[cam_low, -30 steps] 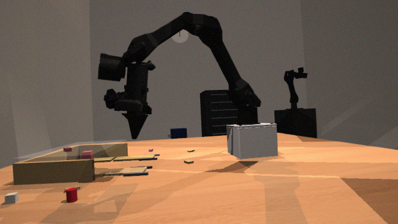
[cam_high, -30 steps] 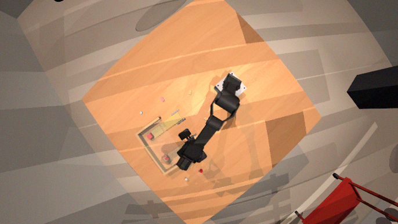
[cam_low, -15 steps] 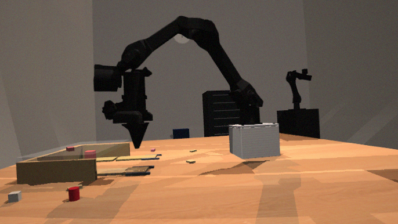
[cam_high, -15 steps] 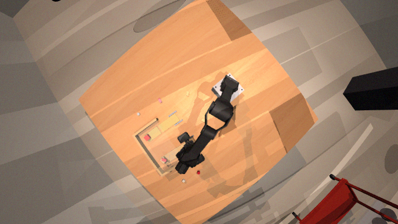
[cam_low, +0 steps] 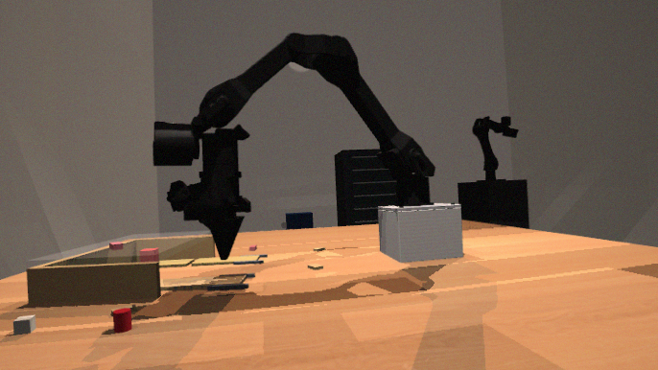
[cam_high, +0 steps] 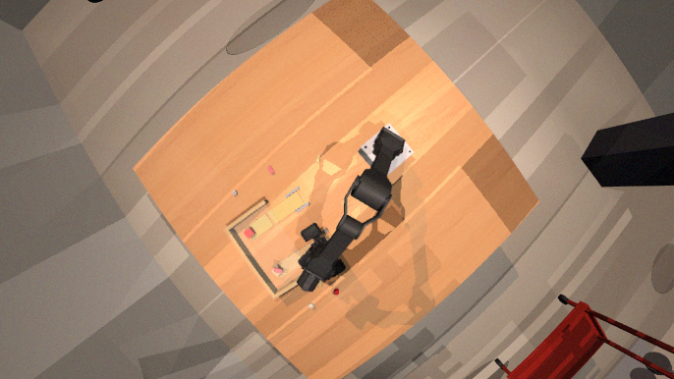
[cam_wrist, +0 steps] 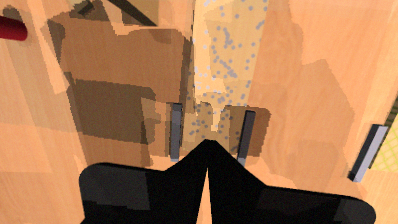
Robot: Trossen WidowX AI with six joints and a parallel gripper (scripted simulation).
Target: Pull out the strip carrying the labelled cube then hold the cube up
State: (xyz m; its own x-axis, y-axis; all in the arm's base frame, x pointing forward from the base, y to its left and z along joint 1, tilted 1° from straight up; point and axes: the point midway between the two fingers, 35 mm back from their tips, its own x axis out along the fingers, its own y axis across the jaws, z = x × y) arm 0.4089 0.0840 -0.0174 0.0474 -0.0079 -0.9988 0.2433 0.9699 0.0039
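1. While the labels are too small for us to read, we take one pink cube (cam_high: 277, 270) as the labelled one, because it sits at the inner end of the speckled strip (cam_high: 295, 260) (cam_low: 184, 282) (cam_wrist: 227, 65), which shows no break where we can see it. The cube is inside the low-walled enclosure (cam_high: 252, 260) (cam_low: 93, 285) (cam_wrist: 135, 12), so the strip is probably there to bring it out.
2. At the strip's outer end, two side bars (cam_low: 227, 287) (cam_wrist: 176, 132) flank it, probably to give a place to pull or to guide it.
3. We have the gripper (cam_high: 307, 255) (cam_low: 223, 258) (cam_wrist: 209, 145) pointing down over that outer end, clenched with nothing between its fingers. We judge that it is meant to press on the strip and drag it toward the base; too little pressure could let it slip.
4. Beside it, the yellow strip (cam_high: 287, 208) (cam_wrist: 387, 152) has a gap partway along, so pulling its outer piece would likely leave the other pink cube (cam_high: 250, 233) behind. We should keep clear of it.
5. Outside the enclosure, the red cylinder (cam_high: 336, 292) (cam_low: 122, 320) (cam_wrist: 14, 28) stands apart from both strips and seems to play no part.
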